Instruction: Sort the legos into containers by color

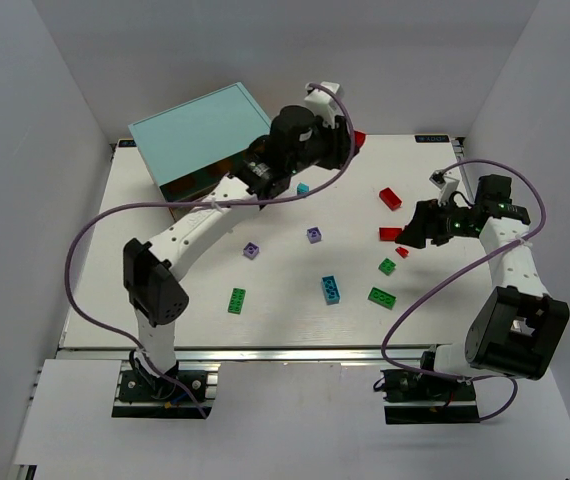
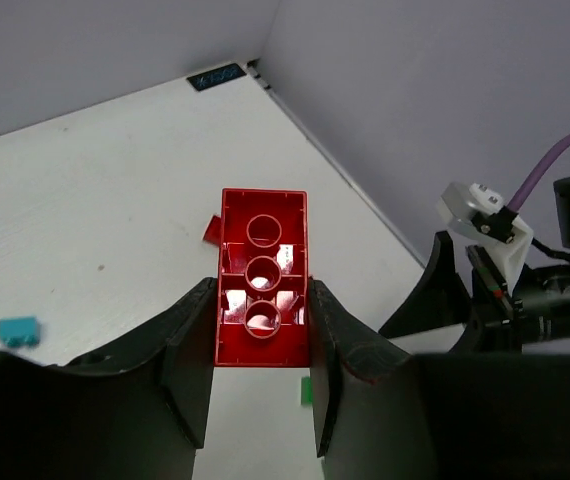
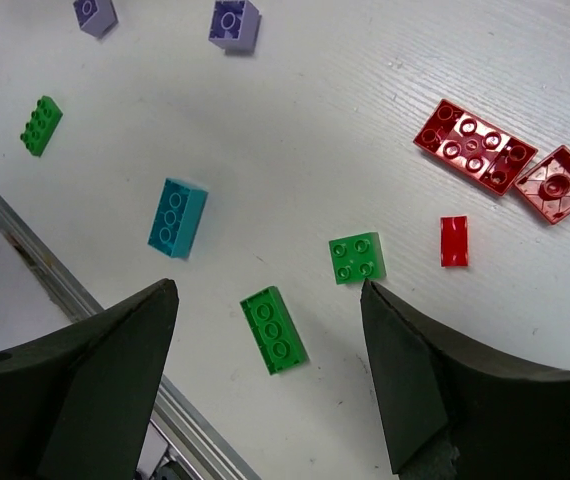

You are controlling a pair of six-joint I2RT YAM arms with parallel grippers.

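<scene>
Right now the left gripper (image 2: pixel 262 325) pinches a long red brick (image 2: pixel 263 235) by its two long sides, with the hollow underside and its three round tubes turned toward the wrist camera. In the top view it is held off the white table (image 1: pixel 165 300), just past the right-hand end of the light-teal cabinet (image 1: pixel 200 130). The left arm hides most of the cabinet's front, so I cannot tell how the drawers stand. A small cyan brick (image 1: pixel 303 188) lies just in front of the cabinet's right end, and a red brick (image 1: pixel 390 198) lies farther right of it. The right gripper (image 3: pixel 270 300) hangs well to the right of the cabinet and nearer the robot, jaws spread wide with nothing between them. Loose pieces lie on the table below it. There is a flat red plate (image 3: pixel 475 160) touching an upturned red piece (image 3: pixel 559 185), a tiny red brick (image 3: pixel 453 241), a square green brick (image 3: pixel 357 258), a longer green brick (image 3: pixel 274 335) and a cyan brick (image 3: pixel 177 217). Back toward the cabinet lie two purple bricks (image 3: pixel 233 24) (image 3: pixel 95 14) and another green brick (image 3: pixel 41 125).
</scene>
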